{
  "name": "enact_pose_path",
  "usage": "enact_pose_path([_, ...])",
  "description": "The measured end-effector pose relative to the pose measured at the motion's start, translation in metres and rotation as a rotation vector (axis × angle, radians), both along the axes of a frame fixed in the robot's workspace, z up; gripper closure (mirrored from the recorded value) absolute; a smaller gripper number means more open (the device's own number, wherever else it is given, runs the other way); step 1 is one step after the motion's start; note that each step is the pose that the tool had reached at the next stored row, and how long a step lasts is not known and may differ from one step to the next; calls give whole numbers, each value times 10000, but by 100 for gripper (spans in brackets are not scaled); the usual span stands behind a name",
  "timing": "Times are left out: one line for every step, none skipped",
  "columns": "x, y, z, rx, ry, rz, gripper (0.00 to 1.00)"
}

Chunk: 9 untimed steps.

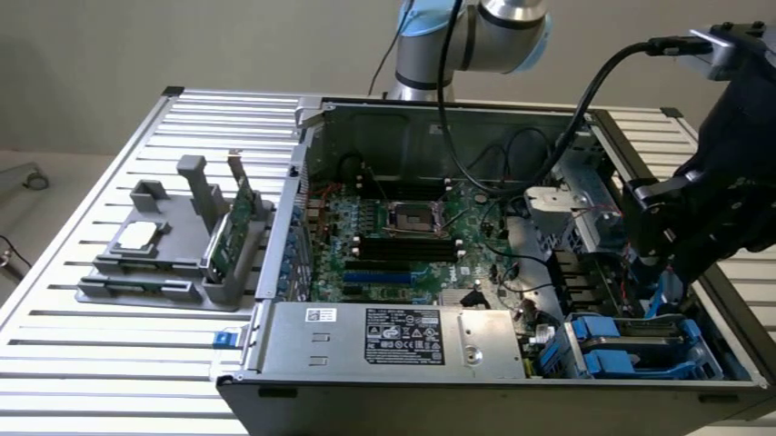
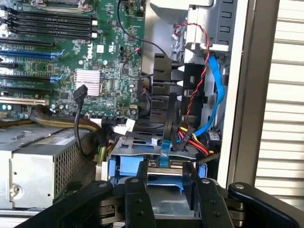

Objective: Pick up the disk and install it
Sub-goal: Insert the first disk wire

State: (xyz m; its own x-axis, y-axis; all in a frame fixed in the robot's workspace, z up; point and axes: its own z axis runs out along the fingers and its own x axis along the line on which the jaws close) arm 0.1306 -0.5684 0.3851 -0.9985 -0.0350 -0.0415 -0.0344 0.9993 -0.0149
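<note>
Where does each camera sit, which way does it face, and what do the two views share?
Exterior view: off the arm and raised, angled down into the open computer case on the slatted table; the arm rises behind the case, and the end effector hangs at the exterior view's right.
Wrist view: on the wrist, looking along the open end effector down at the blue-framed disk; its fingers show.
Shared: motherboard, power supply, the disk, the end effector.
</note>
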Motion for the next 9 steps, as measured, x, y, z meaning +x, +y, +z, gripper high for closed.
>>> enact_pose_path([0,0,-3,23,0,-136,58])
enact_pose_path([0,0,-5,46,0,-274,58])
enact_pose_path([0,0,-8,69,0,-410,58])
enact_pose_path([0,0,-10,90,0,-548,58])
enact_pose_path([0,0,-13,115,0,-697,58])
enact_pose_path([0,0,-16,136,0,-835,58])
enact_pose_path([0,0,-19,154,-1,-976,58])
enact_pose_path([0,0,-22,163,-1,-1122,58])
enact_pose_path([0,0,-26,168,-2,-1275,58])
